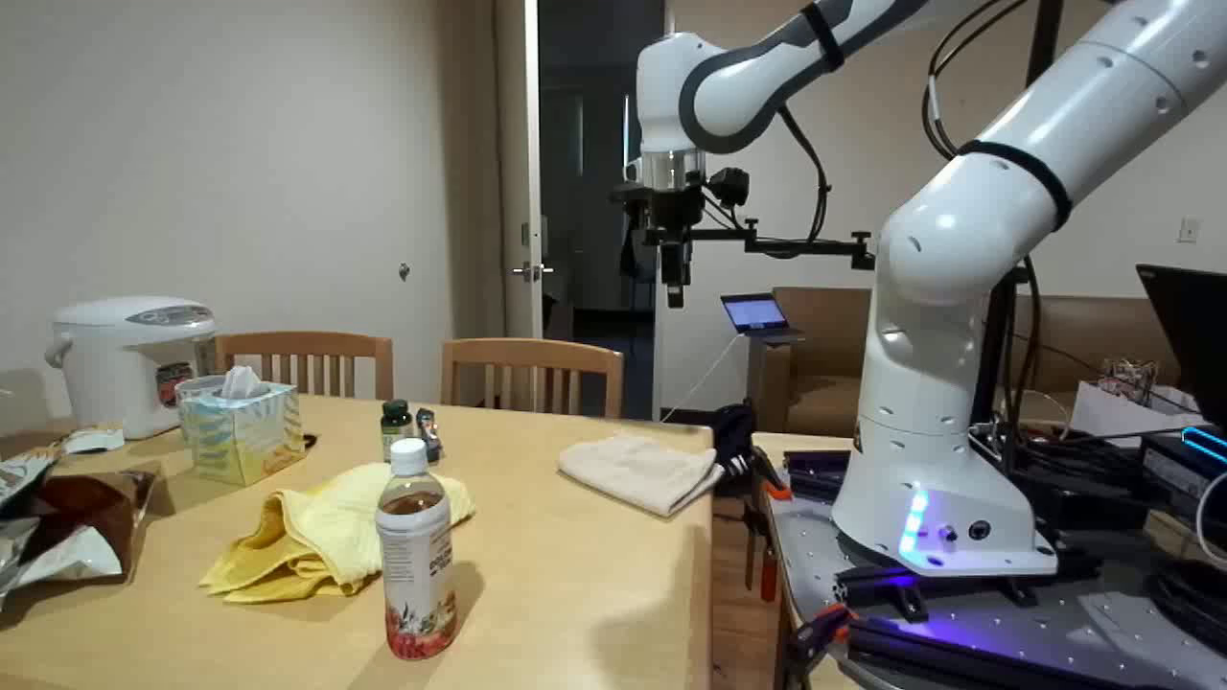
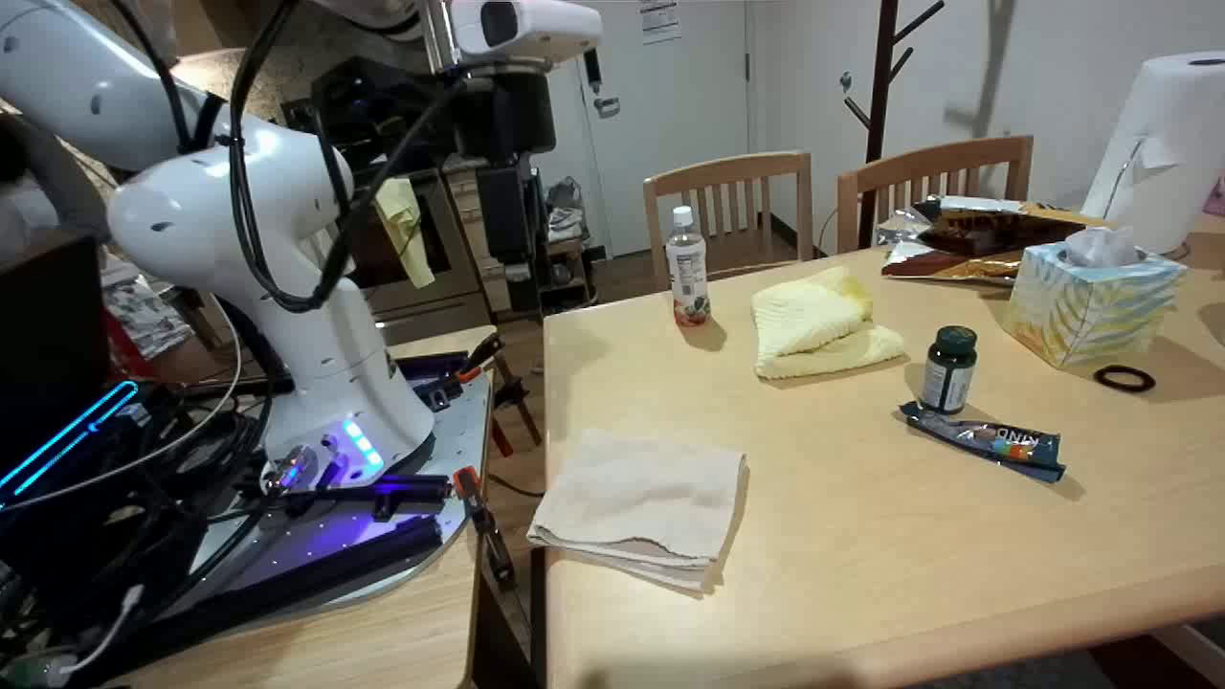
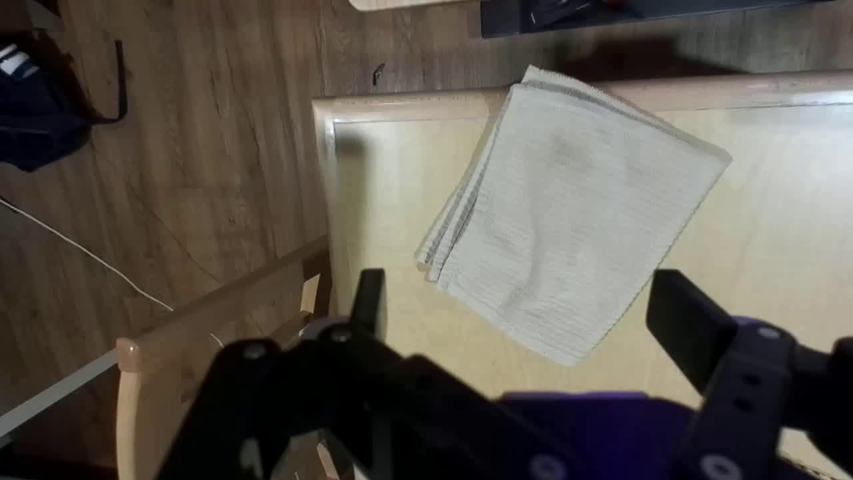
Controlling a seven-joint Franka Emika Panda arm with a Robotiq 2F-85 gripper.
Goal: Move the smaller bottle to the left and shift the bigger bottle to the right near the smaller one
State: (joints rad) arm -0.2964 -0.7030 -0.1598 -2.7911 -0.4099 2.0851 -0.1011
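The bigger bottle (image 1: 418,561) (image 2: 688,270) stands upright on the table in both exterior views, with a white cap, a white label and red flower print low down. Farther from it, the smaller bottle (image 1: 396,428) (image 2: 949,373) is upright too, dark green with a dark cap and a pale label. High above the table's robot-side edge, my gripper (image 1: 675,295) (image 2: 522,297) points downward, well away from both bottles. In the wrist view the gripper (image 3: 518,287) is open, its fingers wide apart with nothing between them. Neither bottle shows in the wrist view.
A folded whitish cloth (image 3: 580,220) lies below the gripper, near the table edge. Between the bottles is a crumpled yellow cloth (image 2: 818,325). A snack bar (image 2: 986,442) lies beside the smaller bottle. A tissue box (image 2: 1091,301), black ring (image 2: 1124,378) and snack bags (image 2: 967,244) sit farther off.
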